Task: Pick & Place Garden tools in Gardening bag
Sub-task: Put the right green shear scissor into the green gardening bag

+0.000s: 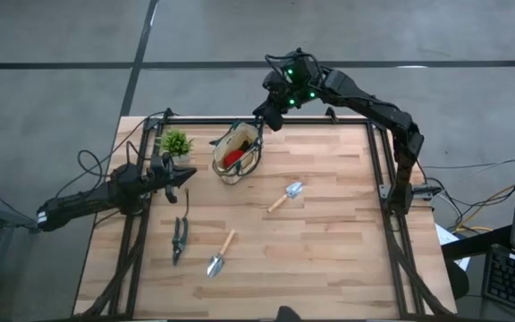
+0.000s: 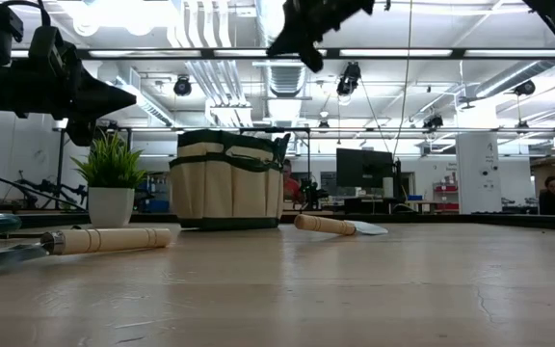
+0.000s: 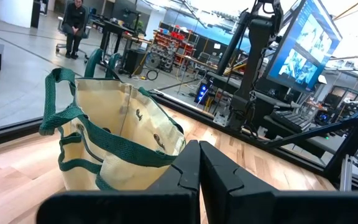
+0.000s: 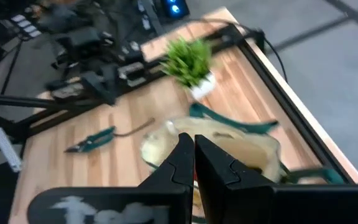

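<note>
The right gripper [image 4: 193, 149] hangs over the gardening bag [image 1: 236, 150], fingers pressed together, empty. Left gripper [image 1: 184, 176] waits pinched shut beside it. Next, I'd open wide above the nearer trowel [image 1: 285, 196], gripping its handle squarely.

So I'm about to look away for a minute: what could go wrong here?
The gardening bag is soft and its loop handles stand up; the shut right gripper above its rim could snag one. The potted plant sits close beside the bag, near the shut left gripper, and might get knocked over.
</note>
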You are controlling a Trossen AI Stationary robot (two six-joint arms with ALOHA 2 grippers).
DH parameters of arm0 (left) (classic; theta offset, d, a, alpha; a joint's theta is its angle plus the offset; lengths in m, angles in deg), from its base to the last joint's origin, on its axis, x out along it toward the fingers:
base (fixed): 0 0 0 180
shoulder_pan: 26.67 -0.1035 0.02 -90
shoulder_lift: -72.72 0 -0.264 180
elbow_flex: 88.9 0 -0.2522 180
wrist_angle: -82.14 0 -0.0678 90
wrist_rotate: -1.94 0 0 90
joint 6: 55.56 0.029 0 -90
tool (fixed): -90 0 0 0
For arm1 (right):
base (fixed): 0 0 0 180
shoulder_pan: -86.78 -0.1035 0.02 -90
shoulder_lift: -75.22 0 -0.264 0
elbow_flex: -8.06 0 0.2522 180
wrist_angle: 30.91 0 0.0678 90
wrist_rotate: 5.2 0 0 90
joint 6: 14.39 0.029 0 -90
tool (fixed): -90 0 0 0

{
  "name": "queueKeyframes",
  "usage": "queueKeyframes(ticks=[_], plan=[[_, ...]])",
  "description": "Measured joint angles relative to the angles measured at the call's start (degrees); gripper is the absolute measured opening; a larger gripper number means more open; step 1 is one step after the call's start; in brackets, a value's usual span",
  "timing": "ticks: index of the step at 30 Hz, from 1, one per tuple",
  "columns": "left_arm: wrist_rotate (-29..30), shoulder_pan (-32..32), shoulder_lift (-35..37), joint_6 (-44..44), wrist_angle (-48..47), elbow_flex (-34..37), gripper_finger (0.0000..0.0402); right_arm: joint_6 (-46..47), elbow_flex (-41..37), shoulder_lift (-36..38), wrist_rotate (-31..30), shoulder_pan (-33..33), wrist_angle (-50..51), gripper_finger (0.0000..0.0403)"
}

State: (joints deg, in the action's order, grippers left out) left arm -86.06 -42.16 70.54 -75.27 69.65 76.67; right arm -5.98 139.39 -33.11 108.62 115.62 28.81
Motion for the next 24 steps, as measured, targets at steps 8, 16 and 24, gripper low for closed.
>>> queueKeyframes(ticks=[8,16,24], plan=[[0.0,0.0,0.0,0.0,0.0,0.0,0.0005,0.5,-8.4,0.0,0.0,3.9,-5.2,0.0008],[0.0,0.0,0.0,0.0,0.0,0.0,0.0005,-0.3,-12.6,0.2,-8.0,7.2,-7.5,0.0008],[0.0,0.0,0.0,0.0,0.0,0.0,0.0005,0.9,-19.4,0.1,-11.3,8.9,-7.8,0.0008]])
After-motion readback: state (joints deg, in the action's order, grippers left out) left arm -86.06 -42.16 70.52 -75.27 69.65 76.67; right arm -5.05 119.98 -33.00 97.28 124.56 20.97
